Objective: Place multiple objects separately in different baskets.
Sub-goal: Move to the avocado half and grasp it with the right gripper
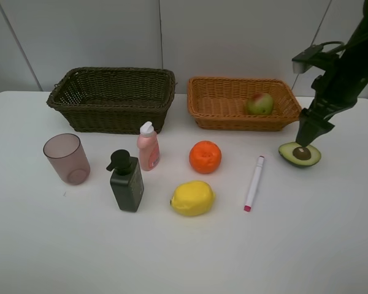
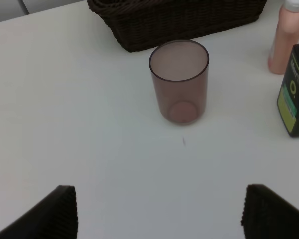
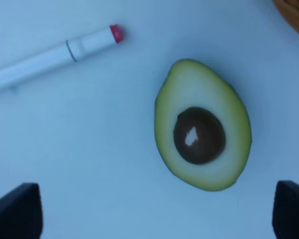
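Note:
The halved avocado point(image 1: 300, 154) point(image 3: 203, 132) lies cut side up at the right, and my right gripper point(image 1: 307, 138) point(image 3: 154, 214) hangs open just above it. The white pink-tipped marker point(image 1: 254, 182) point(image 3: 55, 55) lies to its left. A red-green mango point(image 1: 260, 103) sits in the light orange-tan basket point(image 1: 245, 122). The dark brown basket point(image 1: 119, 119) point(image 2: 174, 25) holds nothing that I can see. In front stand the pinkish cup point(image 1: 66, 159) point(image 2: 179, 82), dark green pump bottle point(image 1: 126, 182) point(image 2: 295, 92), small pink bottle point(image 1: 148, 146) point(image 2: 286, 37), orange point(image 1: 205, 157) and lemon point(image 1: 192, 198). My left gripper point(image 2: 162, 219) is open, short of the cup.
A white table point(image 1: 184, 257) carries everything, with a pale wall behind the baskets. A corner of the tan basket point(image 3: 295, 17) shows beside the avocado in the right wrist view. The left arm is outside the exterior high view.

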